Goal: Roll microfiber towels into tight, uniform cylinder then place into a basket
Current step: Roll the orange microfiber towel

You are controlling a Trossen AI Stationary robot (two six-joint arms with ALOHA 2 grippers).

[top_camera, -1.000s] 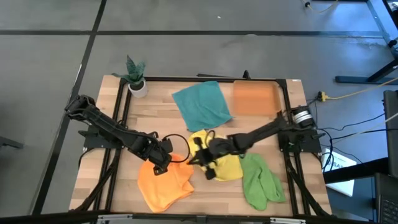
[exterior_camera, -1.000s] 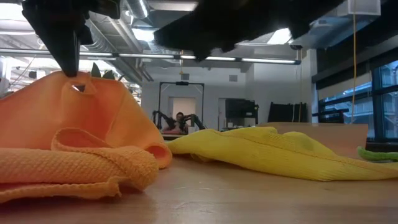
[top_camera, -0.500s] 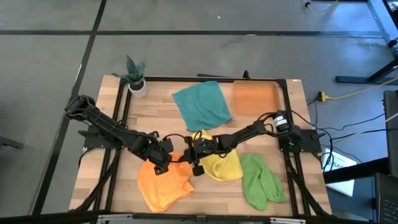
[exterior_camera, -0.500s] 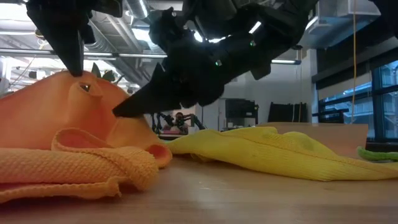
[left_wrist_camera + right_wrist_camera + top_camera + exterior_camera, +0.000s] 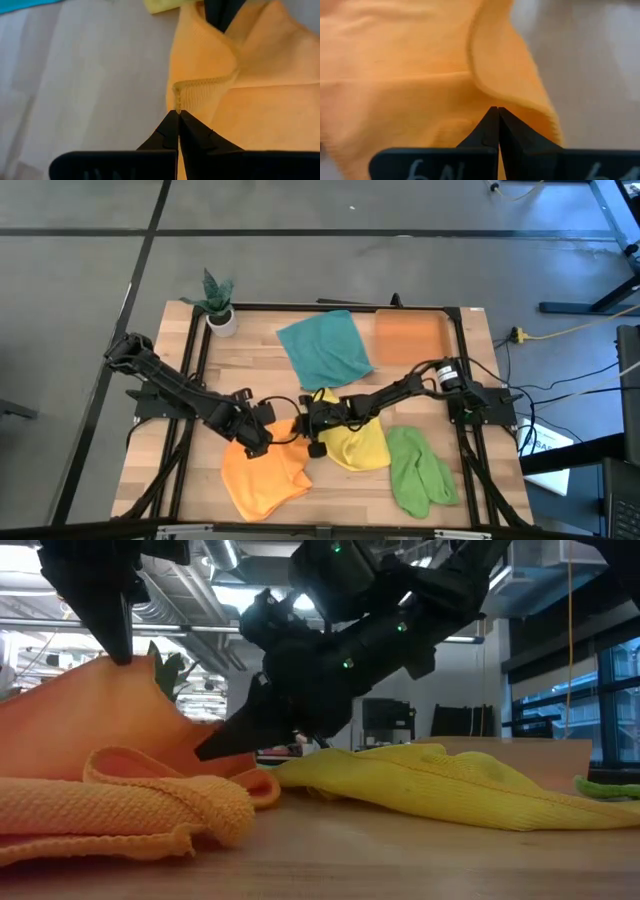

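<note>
Two pairs of jaws are mine, and both are pressed fully together. My left gripper (image 5: 178, 114) pinches a hemmed corner of the orange towel (image 5: 262, 471) and holds that edge lifted, so the cloth rises in a tent toward my fingertips in the low view. My right gripper (image 5: 497, 110) has its closed tips against a fold of the same orange cloth; whether any fabric is actually caught between them I cannot make out, since the tips hide the contact. Just beside my right jaws, on the side away from my left ones, lies the yellow towel (image 5: 358, 445), rumpled and partly covered by my right arm. Past it, farther from both jaws, the light green towel (image 5: 419, 470) lies bunched. Well beyond my jaws, toward the far edge of the table (image 5: 250, 370), the teal towel (image 5: 324, 347) lies spread flat, with the orange basket (image 5: 410, 338) just beside it and a potted plant (image 5: 219, 304) at the far corner on my left arm's side. Compared with a second ago, my right gripper has come down from the air onto the orange towel, closing in on my left jaws, which keep their pinch.
</note>
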